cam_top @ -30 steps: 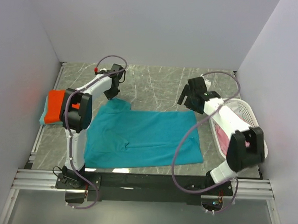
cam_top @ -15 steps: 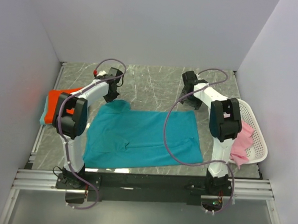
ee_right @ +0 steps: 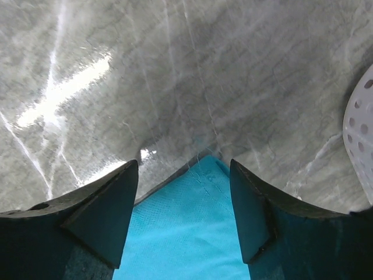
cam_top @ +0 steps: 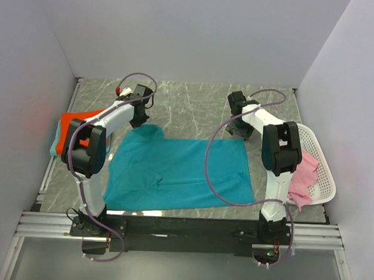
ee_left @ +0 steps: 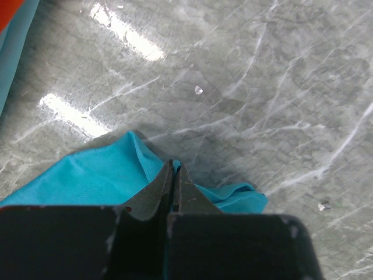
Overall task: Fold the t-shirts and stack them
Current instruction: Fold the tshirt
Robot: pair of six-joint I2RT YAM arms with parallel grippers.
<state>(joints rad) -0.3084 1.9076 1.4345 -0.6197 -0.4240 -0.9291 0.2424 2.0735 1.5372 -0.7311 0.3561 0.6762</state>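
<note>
1. Fold step on the teal shirt point(cam_top: 179, 174): it lies spread flat mid-table between the arms, with its far edge up at both grippers.
2. Left gripper point(ee_left: 175, 168) is down on the far-left corner. Its fingers are pressed together and cloth is bunched up either side of the tips, which reads as a pinch on that corner.
3. Right gripper point(ee_right: 183, 166) hangs over the far-right corner with its fingers wide apart. The corner's tip lies between them, and nothing is held.
4. One corner caught, one not. Next move, I'd say: the right drops a touch and closes on its corner. Then both open again, leaving the cloth spread flat.
5. Stack sits at the left edge, an orange shirt point(cam_top: 71, 131) folded on top of a light teal one point(cam_top: 53, 147).
6. Pink shirt point(cam_top: 304, 177) is in the basket point(cam_top: 312, 137) on the right, spilling over its near rim, not yet folded.
</note>
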